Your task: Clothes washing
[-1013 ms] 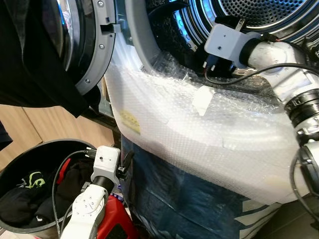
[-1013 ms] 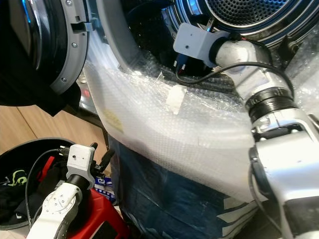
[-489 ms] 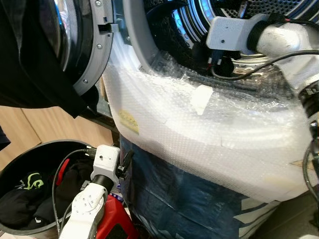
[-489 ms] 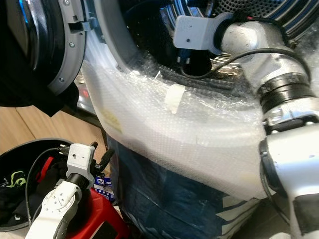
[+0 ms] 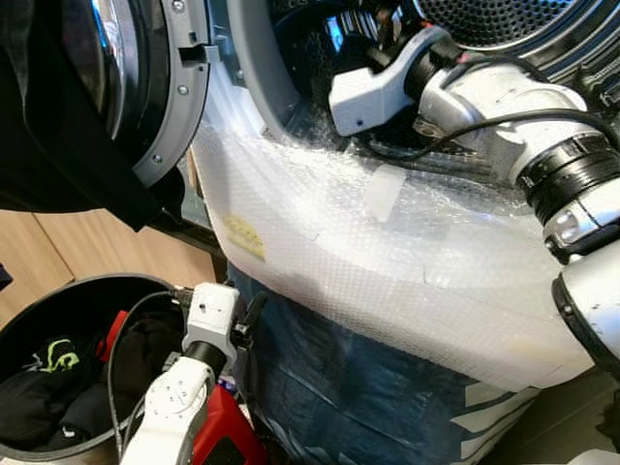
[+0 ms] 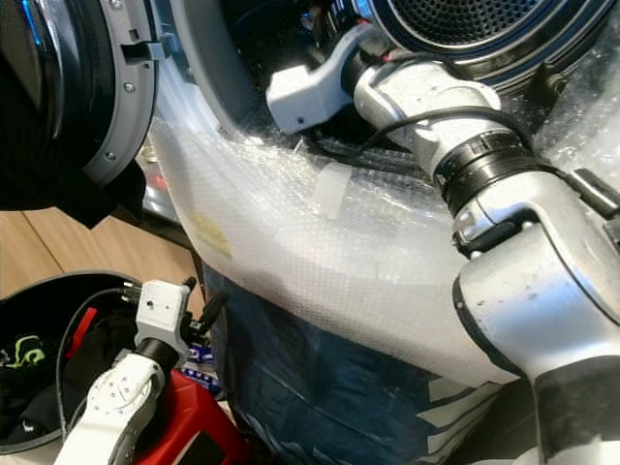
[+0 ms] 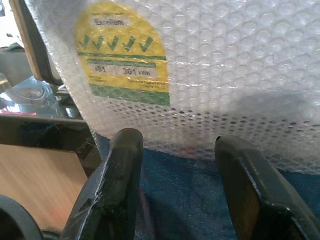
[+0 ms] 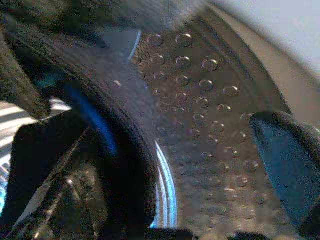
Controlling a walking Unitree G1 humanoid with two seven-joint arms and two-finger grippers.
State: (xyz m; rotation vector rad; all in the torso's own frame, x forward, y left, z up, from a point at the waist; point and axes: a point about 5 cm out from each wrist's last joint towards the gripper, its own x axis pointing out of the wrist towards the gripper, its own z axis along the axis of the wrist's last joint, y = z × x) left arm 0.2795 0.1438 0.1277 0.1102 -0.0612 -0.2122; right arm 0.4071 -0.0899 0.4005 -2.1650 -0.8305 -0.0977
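The washing machine (image 5: 407, 252) is wrapped in bubble wrap and its round door (image 5: 160, 87) is swung open to the left. My right arm reaches into the drum mouth (image 5: 320, 58), and its grey wrist (image 5: 363, 97) lies on the lower rim with the fingers hidden inside. In the right wrist view, my right gripper (image 8: 150, 160) is open against the dimpled drum wall (image 8: 200, 115). A black garment (image 5: 58, 136) hangs over the door. My left gripper (image 7: 180, 190) is open down by the machine's front, facing the yellow label (image 7: 122, 50).
A black round basket (image 5: 19, 334) holding dark clothes (image 5: 53, 392) stands on the floor at the left, beside my left arm. A red object (image 5: 228, 436) lies under that arm. A wooden cabinet front shows beyond the basket.
My right wrist has swung left along the drum's lower rim and turned deeper into the opening. The left arm has stayed put; the view has shifted slightly.
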